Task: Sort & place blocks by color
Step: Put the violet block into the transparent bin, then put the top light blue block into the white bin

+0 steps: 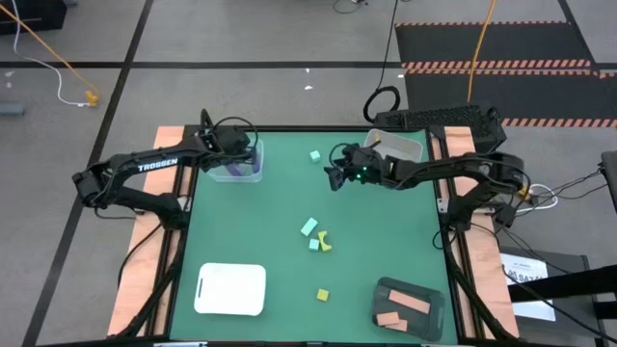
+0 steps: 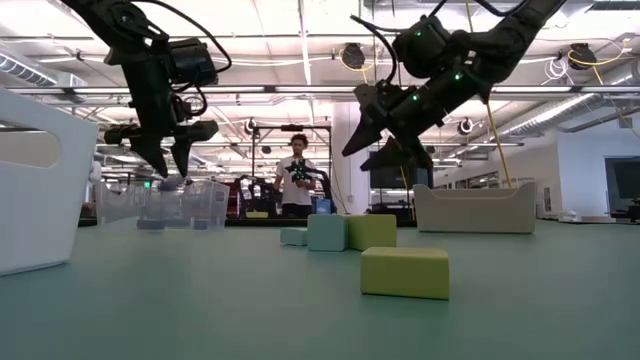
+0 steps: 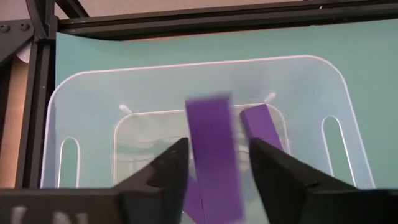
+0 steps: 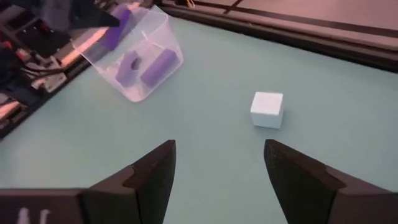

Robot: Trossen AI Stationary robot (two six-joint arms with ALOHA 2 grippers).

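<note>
1. Your green table [image 1: 251, 212] carries a clear tub [image 1: 238, 162] at its far left
2. Your left gripper [image 3: 217, 165] hangs over that tub, fingers parted, a purple bar [image 3: 214, 155] loose between them
3. Your right gripper [image 4: 217, 171] hovers spread and empty near a mint cube [image 4: 267, 109]
4. You have mint and yellow blocks [image 1: 316, 236] mid-table

Big open green mat [image 1: 260, 222] in the mid. Blocks [image 1: 315, 236] sit mid-right, in the way. Clear tub [image 1: 239, 162] far left, w/ left gripper [image 1: 234, 145] over it. Trays near edge.
</note>
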